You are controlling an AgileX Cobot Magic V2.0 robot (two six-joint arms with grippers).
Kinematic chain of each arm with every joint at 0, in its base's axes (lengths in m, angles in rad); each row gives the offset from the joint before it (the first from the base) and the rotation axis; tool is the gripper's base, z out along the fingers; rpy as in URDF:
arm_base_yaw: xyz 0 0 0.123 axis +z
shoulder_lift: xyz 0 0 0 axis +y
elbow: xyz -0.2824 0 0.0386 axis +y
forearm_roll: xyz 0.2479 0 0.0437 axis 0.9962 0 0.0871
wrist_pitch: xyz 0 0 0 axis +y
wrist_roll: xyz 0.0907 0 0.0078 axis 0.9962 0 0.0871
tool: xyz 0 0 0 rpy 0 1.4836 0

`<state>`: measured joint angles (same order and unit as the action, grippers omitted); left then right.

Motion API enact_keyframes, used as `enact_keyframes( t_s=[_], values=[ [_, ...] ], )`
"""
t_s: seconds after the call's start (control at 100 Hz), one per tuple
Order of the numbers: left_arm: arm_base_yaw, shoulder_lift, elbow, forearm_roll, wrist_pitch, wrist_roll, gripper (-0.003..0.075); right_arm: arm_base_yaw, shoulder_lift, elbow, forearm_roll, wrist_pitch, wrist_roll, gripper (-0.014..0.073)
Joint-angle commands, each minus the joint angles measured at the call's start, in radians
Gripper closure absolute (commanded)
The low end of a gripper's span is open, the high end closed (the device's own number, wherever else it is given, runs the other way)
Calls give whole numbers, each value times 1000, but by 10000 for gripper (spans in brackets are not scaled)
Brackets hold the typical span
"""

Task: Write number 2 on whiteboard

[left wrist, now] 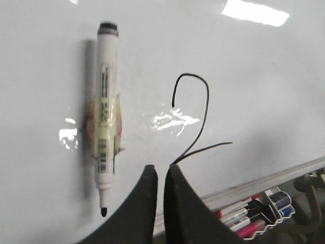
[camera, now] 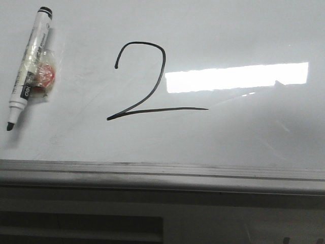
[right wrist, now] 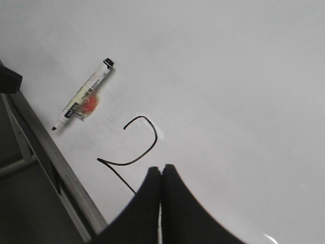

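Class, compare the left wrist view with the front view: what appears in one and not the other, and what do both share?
Only the left wrist view shows the left gripper, its fingers nearly closed and empty, and a tray of spare markers below the rail. Both views show the long rectangular light reflection. Both show the number 2, the uncapped marker and the whiteboard.

This looks like an office, classroom or lab workspace, since nearly every view is filled by a wide glossy whiteboard (camera: 244, 137) with a grey metal rail (camera: 162, 175) along its lower edge and a ceiling light mirrored in it as a bright rectangle (camera: 237, 77). A dry-erase marker (camera: 29, 66) with a taped-on magnet sticks to the board beside a hand-drawn number 2 (camera: 147, 84). In the left wrist view a tray of spare markers (left wrist: 256, 216) in several colours sits just under the rail.
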<state>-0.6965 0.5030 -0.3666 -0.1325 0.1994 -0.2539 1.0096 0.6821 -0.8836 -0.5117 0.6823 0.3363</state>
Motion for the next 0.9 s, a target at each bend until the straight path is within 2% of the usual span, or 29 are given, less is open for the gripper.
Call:
enact_keyframes(
  t_s=[0.0,0.1,0.24,0.47,0.89],
  values=[
    [2,-71,-16,114,-60,2,740,-6,-99,92,-75,-128,59,643],
    [2,-157,2,222,-64,2,740,-6,-222,219,-138,-163,59,643],
    [2,-268,38,402,-62,2,739,-6,-391,384,-147,-200,59,643],
    [2,-339,58,404,-52,2,739,-6,-566,510,-113,-192,67,644],
    [2,-339,58,404,-52,2,739,-6,-579,516,-113,-188,67,644]
  ],
)
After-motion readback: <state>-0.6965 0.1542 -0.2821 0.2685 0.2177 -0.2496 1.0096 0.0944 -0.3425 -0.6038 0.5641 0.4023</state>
